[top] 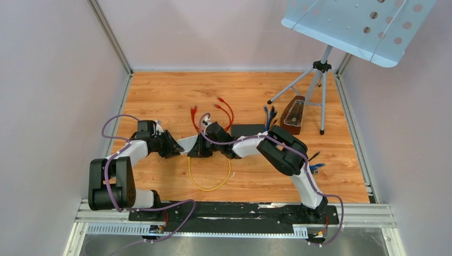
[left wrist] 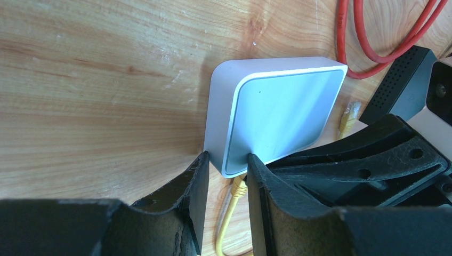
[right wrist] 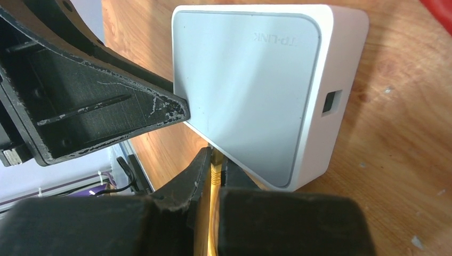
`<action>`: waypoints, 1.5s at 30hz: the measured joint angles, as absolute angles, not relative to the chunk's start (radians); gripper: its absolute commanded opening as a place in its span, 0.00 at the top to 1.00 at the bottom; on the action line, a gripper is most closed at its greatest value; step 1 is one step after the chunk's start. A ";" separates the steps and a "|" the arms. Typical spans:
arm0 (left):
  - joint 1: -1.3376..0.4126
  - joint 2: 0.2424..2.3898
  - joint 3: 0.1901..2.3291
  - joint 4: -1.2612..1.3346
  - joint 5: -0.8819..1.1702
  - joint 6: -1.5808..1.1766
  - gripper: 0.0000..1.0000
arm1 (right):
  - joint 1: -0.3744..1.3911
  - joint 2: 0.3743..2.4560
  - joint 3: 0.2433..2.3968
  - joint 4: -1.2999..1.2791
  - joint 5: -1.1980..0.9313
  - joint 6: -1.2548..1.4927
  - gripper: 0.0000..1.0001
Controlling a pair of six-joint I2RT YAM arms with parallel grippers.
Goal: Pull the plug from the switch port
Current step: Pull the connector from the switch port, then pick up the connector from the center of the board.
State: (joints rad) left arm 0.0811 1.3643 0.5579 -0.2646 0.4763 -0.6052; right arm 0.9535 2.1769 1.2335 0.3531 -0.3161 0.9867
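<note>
Plug (right wrist: 215,174) in right pincer (right wrist: 216,163); left pincer (left wrist: 226,160) clamps switch (left wrist: 277,114).

Robotics laboratory test cell: plain grey partition walls (top: 53,80), aluminium mounting rail (top: 362,214), bare wood-laminate tabletop (top: 170,96).

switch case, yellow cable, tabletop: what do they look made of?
switch: likely molded plastic; white sides matte, top face semi-gloss with soft reflections, rounded corners.
yellow cable: flexible rubbery or PVC jacket, judging by its loose loop.
tabletop: wood-grain surface, light sheen; solid wood or laminate, cannot tell.
</note>
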 measured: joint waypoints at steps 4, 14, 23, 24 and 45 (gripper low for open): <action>0.081 1.362 0.558 -0.266 0.472 -0.605 0.61 | 0.957 2.177 1.234 0.354 -0.315 0.973 1.00; 0.078 1.357 0.558 -0.273 0.473 -0.608 0.57 | 1.018 2.150 1.215 0.340 -0.284 0.916 1.00; 0.078 1.172 0.546 -0.329 0.418 -0.620 0.29 | 1.018 2.063 1.173 0.283 -0.199 0.844 0.60; 0.078 1.148 0.546 -0.334 0.409 -0.621 0.28 | 1.018 2.053 1.173 0.280 -0.195 0.835 0.59; 0.077 0.772 0.622 -0.752 -0.181 -0.804 0.00 | 1.196 2.004 1.248 -0.048 0.030 0.587 0.57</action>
State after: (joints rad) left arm 0.0772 0.7719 0.6216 -0.7517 -0.1810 -0.8043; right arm 1.1961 2.0037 1.2484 -0.0483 0.0299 0.5873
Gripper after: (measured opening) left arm 0.976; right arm 0.429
